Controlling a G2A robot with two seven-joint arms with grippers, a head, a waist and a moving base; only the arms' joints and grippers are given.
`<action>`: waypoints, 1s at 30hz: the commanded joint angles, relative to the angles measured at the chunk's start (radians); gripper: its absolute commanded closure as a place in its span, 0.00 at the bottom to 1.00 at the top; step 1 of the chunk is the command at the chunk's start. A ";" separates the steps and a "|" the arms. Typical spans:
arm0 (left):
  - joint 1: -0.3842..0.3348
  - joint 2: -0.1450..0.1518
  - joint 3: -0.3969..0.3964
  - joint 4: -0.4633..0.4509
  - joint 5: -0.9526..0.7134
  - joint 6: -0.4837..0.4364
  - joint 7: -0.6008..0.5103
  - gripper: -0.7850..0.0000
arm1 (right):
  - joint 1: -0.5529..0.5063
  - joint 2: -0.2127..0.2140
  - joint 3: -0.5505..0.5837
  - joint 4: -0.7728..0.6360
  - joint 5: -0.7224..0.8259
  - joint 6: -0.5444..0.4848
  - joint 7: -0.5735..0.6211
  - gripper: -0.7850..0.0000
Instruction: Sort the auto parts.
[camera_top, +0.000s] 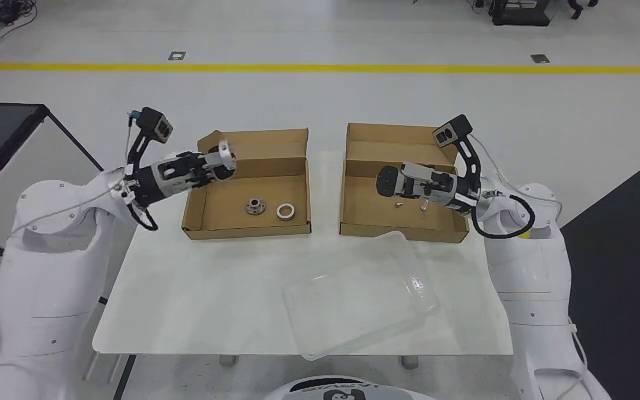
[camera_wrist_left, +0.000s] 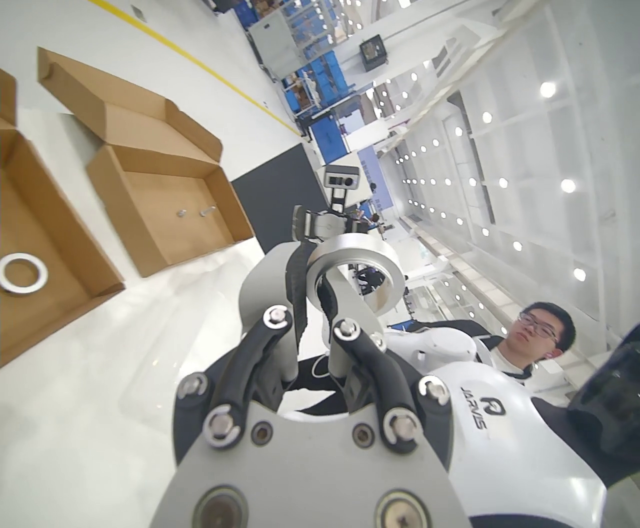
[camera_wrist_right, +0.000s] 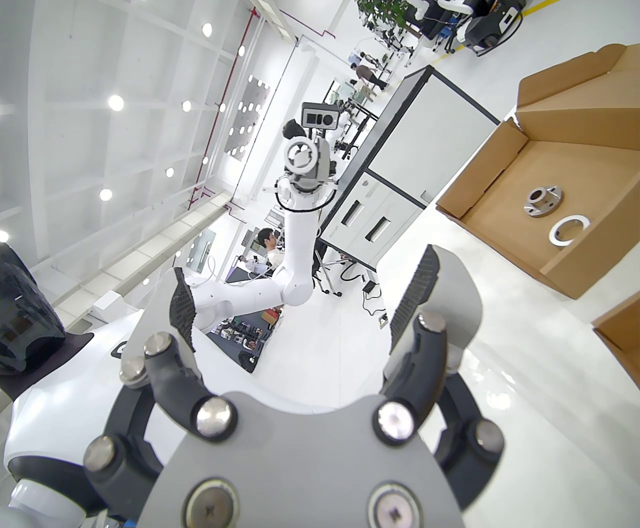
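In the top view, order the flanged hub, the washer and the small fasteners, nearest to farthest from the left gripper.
1. Flanged hub, left box, closest to the left gripper, which holds a thick ring.
2. Washer, same box, just beyond the hub.
3. Small fasteners, far off in the right box.

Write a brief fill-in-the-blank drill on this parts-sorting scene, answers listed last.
1. The left claw is ___ on the thick silver metal ring.
2. The right claw is open and holds ___.
3. The flanged silver metal hub and the flat silver washer lie in the ___ brown cardboard box.
4. Besides the clear plastic tray, the white table carries ___ brown cardboard boxes.
Missing words: shut; nothing; same; two.
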 joint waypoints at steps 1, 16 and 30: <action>-0.021 -0.001 0.033 0.028 0.061 0.000 0.015 1.00 | 0.000 0.000 0.000 0.000 0.000 0.000 0.000 0.00; -0.124 -0.018 0.246 0.170 0.332 0.005 0.094 1.00 | 0.000 0.000 0.000 0.000 0.000 0.000 0.000 0.00; -0.330 -0.059 0.457 0.376 0.588 0.089 0.155 1.00 | 0.000 0.000 0.000 0.000 0.000 0.000 0.000 0.00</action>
